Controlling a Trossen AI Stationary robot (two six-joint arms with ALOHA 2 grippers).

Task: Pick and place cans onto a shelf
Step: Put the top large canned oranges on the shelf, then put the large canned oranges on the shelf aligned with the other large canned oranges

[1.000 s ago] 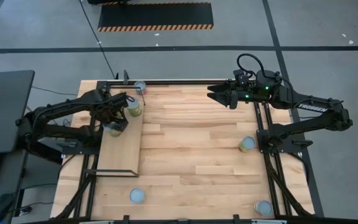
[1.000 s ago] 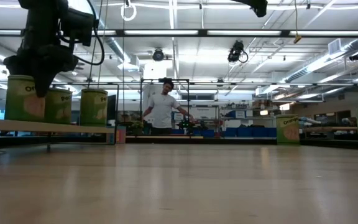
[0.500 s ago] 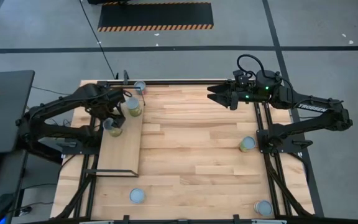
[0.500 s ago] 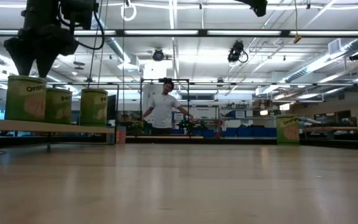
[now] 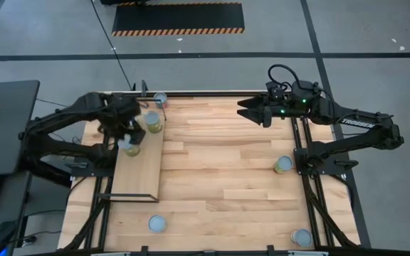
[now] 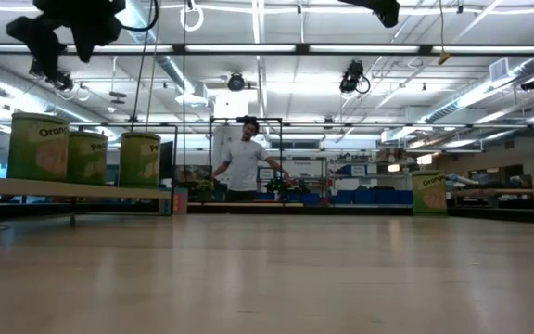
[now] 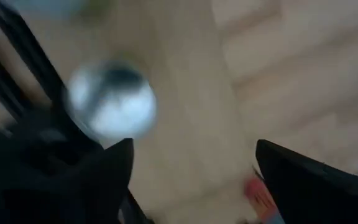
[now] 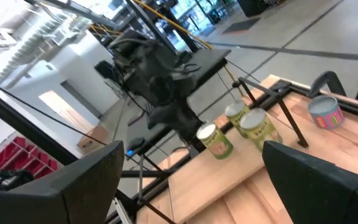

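Three cans stand upright on their bases on the shelf [image 5: 137, 174]; in the low view they show side by side [image 6: 38, 147], [image 6: 87, 156], [image 6: 140, 160]. My left gripper [image 5: 129, 134] hangs open, pointing down, above the nearest of them [image 5: 130, 147], whose silver top [image 7: 110, 107] shows blurred in the left wrist view. Nothing is between its fingers. My right gripper [image 5: 244, 109] waits open and level, high over the table's far right part, facing the shelf.
Loose cans stand on the tabletop: one by the far edge [image 5: 160, 99], one at the right [image 5: 283, 164], two near the front edge [image 5: 156, 224], [image 5: 302, 237]. A person [image 6: 245, 167] stands in the room behind the table. The shelf's near half is bare board.
My left gripper has risen straight up from around the shelf's nearest can and now hangs well above it, still open. The can stays upright where it stood.
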